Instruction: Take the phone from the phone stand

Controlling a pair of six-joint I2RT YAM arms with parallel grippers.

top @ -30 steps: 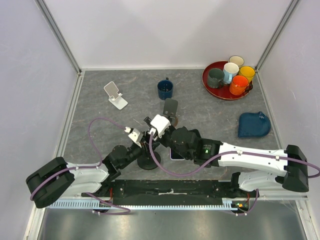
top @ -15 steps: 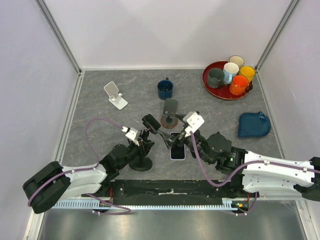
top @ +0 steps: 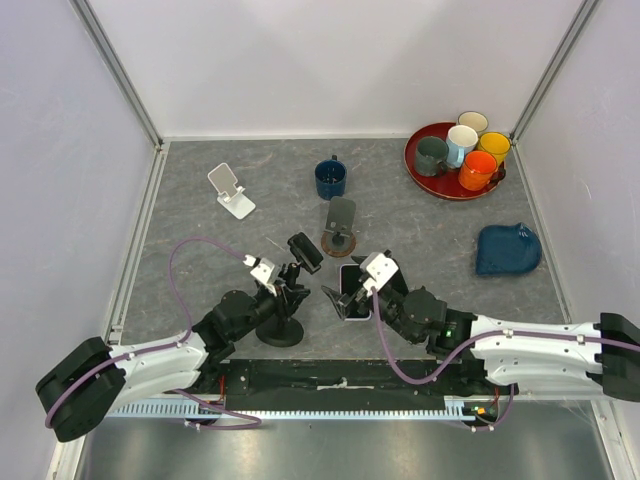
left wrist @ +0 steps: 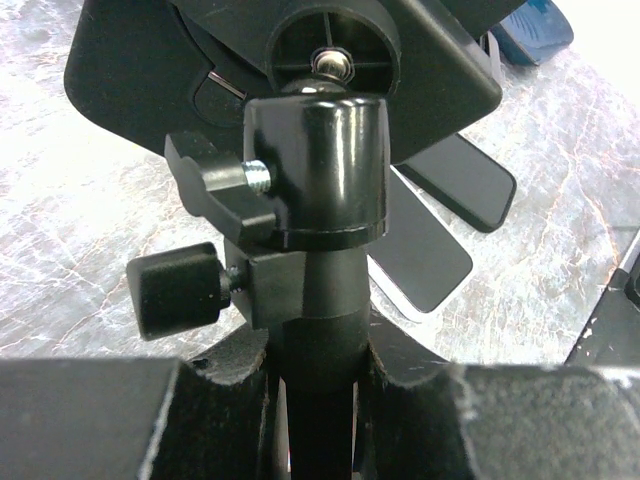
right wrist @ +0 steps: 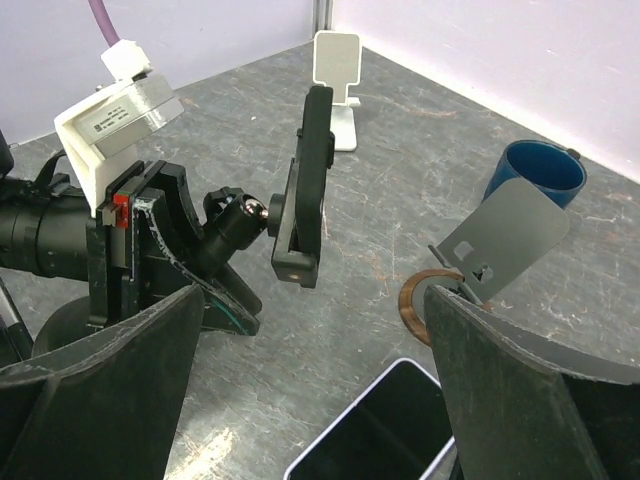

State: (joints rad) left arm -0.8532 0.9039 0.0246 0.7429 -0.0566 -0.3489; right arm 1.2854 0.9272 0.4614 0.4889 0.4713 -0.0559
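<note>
Our left gripper (left wrist: 318, 400) clenches the post of the black ball-head phone stand (left wrist: 318, 170). Our right gripper (right wrist: 310, 345), fingers spread wide, hangs over the black slab phone (right wrist: 382, 432) lying flat on the grey marbled table (top: 200, 265).

A grey marbled tabletop (top: 420, 230) carries a white folding stand (top: 231, 191) at the far left. A dark blue mug (top: 331, 178) sits near the middle, with a grey stand on a round brown base (top: 340, 226) just in front of it. At the far right, a red tray (top: 412, 160) holds five cups. A blue cloth (top: 508, 249) lies nearer, well apart from the tray.
</note>
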